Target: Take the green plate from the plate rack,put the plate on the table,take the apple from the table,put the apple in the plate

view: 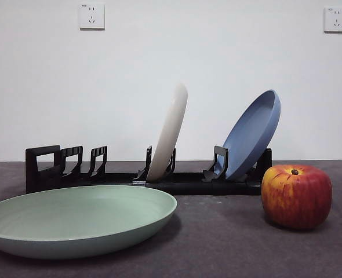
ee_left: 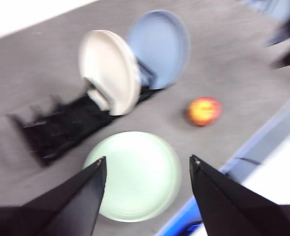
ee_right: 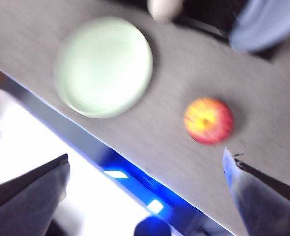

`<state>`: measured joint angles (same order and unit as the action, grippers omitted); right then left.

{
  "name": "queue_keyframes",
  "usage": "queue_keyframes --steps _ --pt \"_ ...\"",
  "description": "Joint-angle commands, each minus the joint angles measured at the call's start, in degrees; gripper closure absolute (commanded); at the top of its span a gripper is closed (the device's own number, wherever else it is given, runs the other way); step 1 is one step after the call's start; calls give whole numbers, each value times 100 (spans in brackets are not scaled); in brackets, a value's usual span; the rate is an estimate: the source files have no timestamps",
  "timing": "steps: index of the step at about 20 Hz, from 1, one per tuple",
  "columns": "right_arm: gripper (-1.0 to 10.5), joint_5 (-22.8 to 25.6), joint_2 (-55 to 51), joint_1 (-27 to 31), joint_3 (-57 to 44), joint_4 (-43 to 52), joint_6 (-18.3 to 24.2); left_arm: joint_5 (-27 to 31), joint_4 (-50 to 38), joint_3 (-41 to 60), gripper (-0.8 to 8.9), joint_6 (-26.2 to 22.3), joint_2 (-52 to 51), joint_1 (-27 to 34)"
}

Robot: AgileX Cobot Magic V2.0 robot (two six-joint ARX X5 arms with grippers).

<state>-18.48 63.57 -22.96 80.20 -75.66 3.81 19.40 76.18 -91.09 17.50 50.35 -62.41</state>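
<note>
- White wall with two sockets backs a dark grey worktop in the front view. At its centre stands the plate rack, long, low and black, holding a cream-white plate and a blue plate, both leaning. The green plate lies flat on the worktop at about 7 o'clock from the rack. The apple sits at about 4 o'clock from the rack, well apart from the green plate. No arm shows here.
- Left wrist view, blurred: the left tool hangs high above the green plate, jaws partly open and holding nothing. The apple lies beside the plate; the rack is beyond.
- Right wrist view, blurred: the right tool also hangs high, jaws wide apart and empty, with the apple nearer it than the green plate.
- Judgement: the plate seems set down; the apple is left. It looks firm, glossy and likely slippery, and could roll, so grip it across its widest middle, jaws on opposite sides.
</note>
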Motion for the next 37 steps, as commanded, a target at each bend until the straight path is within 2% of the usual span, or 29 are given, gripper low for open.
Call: queue_keyframes --steps 1,6,12,18,21,25,27,29,32,33,34,37 --pt "417 461 72 -227 -573 356 -260 -179 -37 13 526 74 -170 -20" --pt "416 931 142 -428 -1683 1517 -522 -179 -37 13 526 74 -264 -20" --pt "416 997 590 -520 -2723 2715 -697 -177 -37 13 526 66 -254 -20" --pt "418 1130 1438 -647 -3158 3823 -984 -138 -37 13 527 66 -245 -20" --pt "525 1211 1727 -675 -3158 3939 -984 -138 -37 13 527 66 -245 -20" --pt "570 1467 1784 -671 -3158 3805 -986 -138 -37 13 527 66 -245 -20" --pt "765 1547 1784 -671 -3158 3685 -984 -138 -37 13 527 66 -245 -20" --pt "861 1554 1784 -671 -3158 3648 -981 -138 -37 13 527 66 -245 -20" --pt "870 1554 1784 -671 -3158 3665 -981 -140 -37 13 526 68 -245 -20" --pt "940 1554 1784 -671 -3158 3665 -981 -138 -37 13 527 68 -245 -20" --pt "962 1554 1781 -671 -3158 3665 -981 -138 -37 13 527 68 -245 -20" --pt "962 1552 1781 -671 -3112 3652 -968 -138 -37 13 527 68 -245 -20"
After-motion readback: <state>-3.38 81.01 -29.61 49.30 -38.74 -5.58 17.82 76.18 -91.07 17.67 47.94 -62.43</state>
